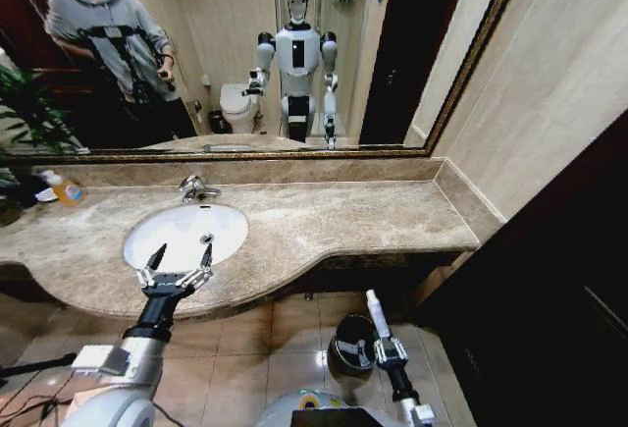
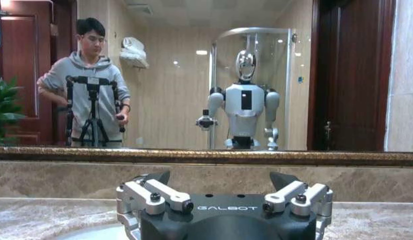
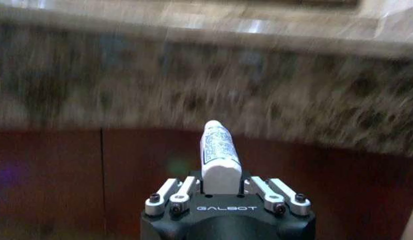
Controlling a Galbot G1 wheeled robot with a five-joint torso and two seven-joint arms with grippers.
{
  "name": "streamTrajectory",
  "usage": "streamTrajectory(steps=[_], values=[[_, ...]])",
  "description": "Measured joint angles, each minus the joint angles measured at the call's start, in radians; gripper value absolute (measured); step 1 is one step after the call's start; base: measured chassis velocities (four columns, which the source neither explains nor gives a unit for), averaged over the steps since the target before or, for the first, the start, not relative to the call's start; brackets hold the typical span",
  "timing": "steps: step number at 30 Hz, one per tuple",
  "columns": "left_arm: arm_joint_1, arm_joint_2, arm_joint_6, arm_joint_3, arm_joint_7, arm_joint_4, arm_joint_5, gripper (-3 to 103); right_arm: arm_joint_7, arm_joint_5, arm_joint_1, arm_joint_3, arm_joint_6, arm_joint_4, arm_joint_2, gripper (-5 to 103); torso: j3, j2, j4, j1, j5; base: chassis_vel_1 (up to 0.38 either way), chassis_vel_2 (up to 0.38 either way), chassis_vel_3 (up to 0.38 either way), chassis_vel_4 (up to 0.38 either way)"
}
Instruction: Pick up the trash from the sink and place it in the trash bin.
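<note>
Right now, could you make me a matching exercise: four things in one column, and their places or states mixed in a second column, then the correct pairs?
Things:
1. left gripper
2. right gripper
3. bin
4. bottle

Places or states:
A. on the floor below the counter edge
B. open, above the sink
C. on the counter's far left, by the mirror
D. shut on a white tube, low beside the bin

Pairs: 1-B, 2-D, 3-A, 4-C
</note>
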Motion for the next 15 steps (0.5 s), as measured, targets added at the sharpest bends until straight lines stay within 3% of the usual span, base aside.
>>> streamTrajectory(steps=[6,8,15], values=[[0.0,0.0,0.0,0.0,0.0,0.0,0.0,100,-0.002,-0.074,0.098,0.002,-0.017,-0.201,0.008,28,0.0,0.0,-0.0002,0.0,-0.0001,0.0,0.0,0.0,0.0],[0.0,0.0,0.0,0.0,0.0,0.0,0.0,100,-0.004,-0.125,0.194,0.011,-0.011,-0.398,0.028,28,0.0,0.0,-0.0003,0.0,0.0,0.0,0.0,0.0,0.0],[0.0,0.0,0.0,0.0,0.0,0.0,0.0,100,-0.002,-0.132,0.292,0.006,-0.002,-0.578,0.037,28,0.0,0.0,-0.0003,0.0,-0.0001,0.0,0.0,0.0,0.0]])
